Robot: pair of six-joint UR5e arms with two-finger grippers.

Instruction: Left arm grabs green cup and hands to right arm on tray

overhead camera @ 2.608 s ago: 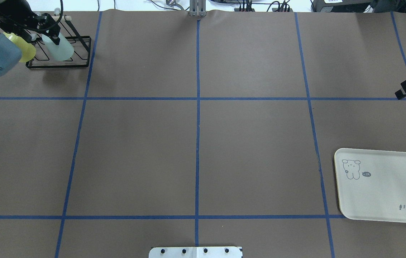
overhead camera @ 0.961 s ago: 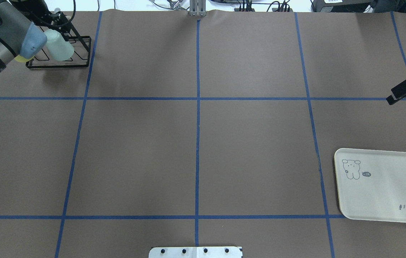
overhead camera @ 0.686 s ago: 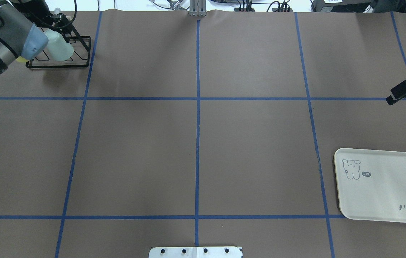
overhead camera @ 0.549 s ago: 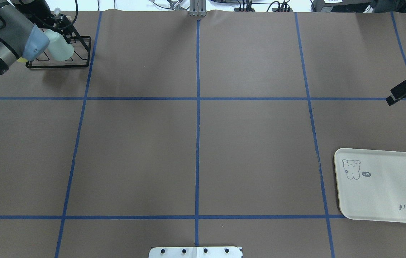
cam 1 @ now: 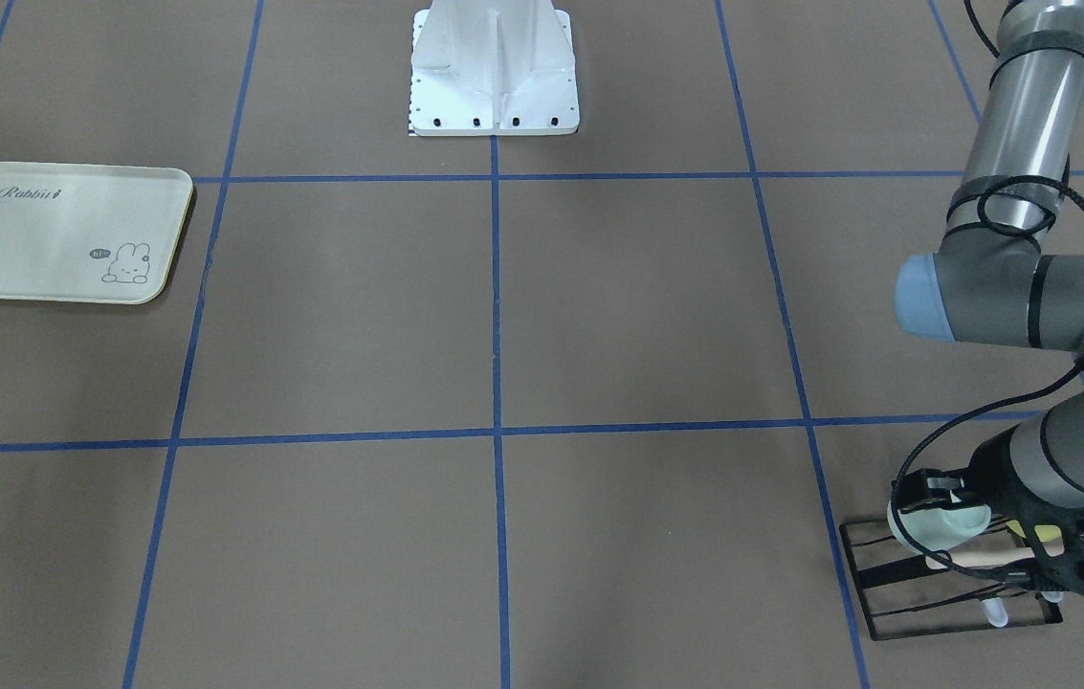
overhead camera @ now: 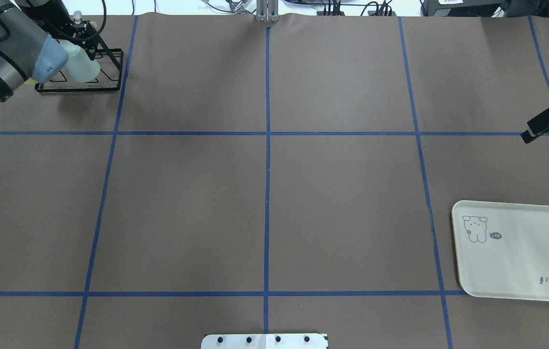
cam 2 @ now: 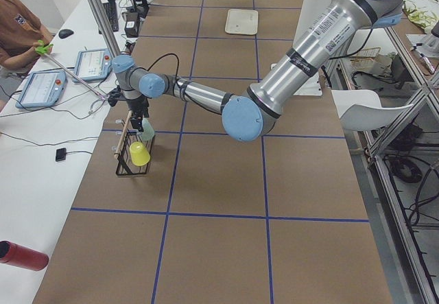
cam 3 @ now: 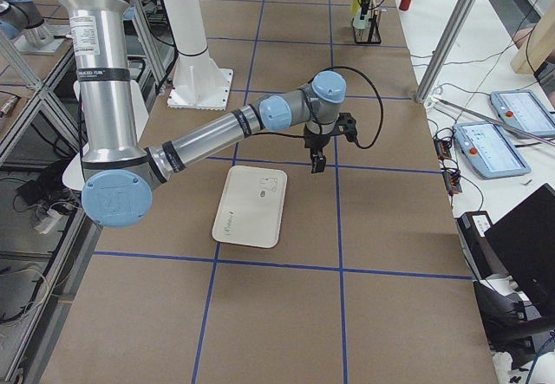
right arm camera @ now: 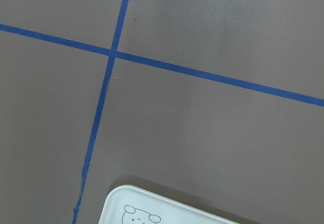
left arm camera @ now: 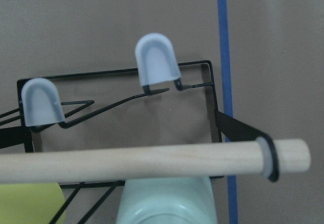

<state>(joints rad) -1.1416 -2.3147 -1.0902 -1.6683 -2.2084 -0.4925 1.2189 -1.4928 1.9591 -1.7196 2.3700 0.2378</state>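
Note:
The pale mint green cup (cam 1: 934, 526) hangs tilted on a black wire rack (cam 1: 943, 617) at the table's far left corner; it also shows in the overhead view (overhead camera: 83, 68) and the left wrist view (left arm camera: 167, 201). My left gripper (cam 1: 967, 522) is down at the rack with the green cup between its fingers, and looks open. The cream tray (overhead camera: 516, 252) lies near the right front edge. My right gripper (overhead camera: 543, 128) hovers beyond the tray, empty. I see it edge-on and cannot tell whether it is open.
A yellow-green cup (cam 2: 139, 154) hangs on the same rack beside the green one. A wooden dowel (left arm camera: 152, 161) crosses the rack top just above the green cup. The white robot base (cam 1: 494, 72) stands mid-table at the near edge.
Since 2.6 s ago the left arm has swung round and lowered its gripper at the rack. The right gripper has shifted a little inward. In the last half second almost nothing moved.

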